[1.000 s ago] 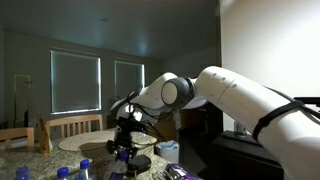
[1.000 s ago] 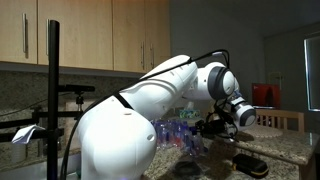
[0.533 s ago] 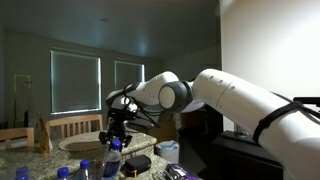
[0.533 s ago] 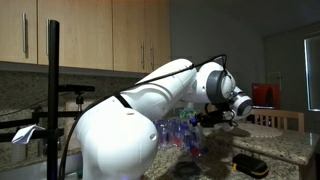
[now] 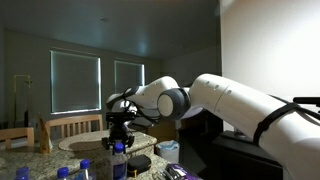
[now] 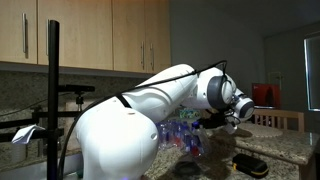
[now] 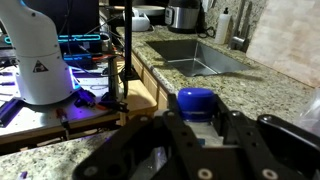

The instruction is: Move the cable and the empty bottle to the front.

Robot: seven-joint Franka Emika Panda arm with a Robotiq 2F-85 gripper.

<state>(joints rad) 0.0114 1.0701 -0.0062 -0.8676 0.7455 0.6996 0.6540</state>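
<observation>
A clear plastic bottle with a blue cap (image 7: 197,101) stands between my gripper's (image 7: 200,128) two black fingers in the wrist view, and the fingers press against its sides. In an exterior view the gripper (image 5: 120,138) holds this bottle (image 5: 118,158) upright above the granite counter. In the other exterior view the gripper (image 6: 233,116) shows beside the arm's wrist, and the held bottle is hard to make out. I can pick out a black cable along the arm in both exterior views.
Several more blue-capped bottles stand on the counter (image 5: 84,165) and in a cluster (image 6: 181,134). A black flat object (image 5: 140,163) (image 6: 250,165) lies on the counter. A sink (image 7: 196,59) is set in the granite counter (image 7: 130,125).
The gripper has moved slightly up and sideways with the bottle in it. The bottle now hangs upright below the fingers.
</observation>
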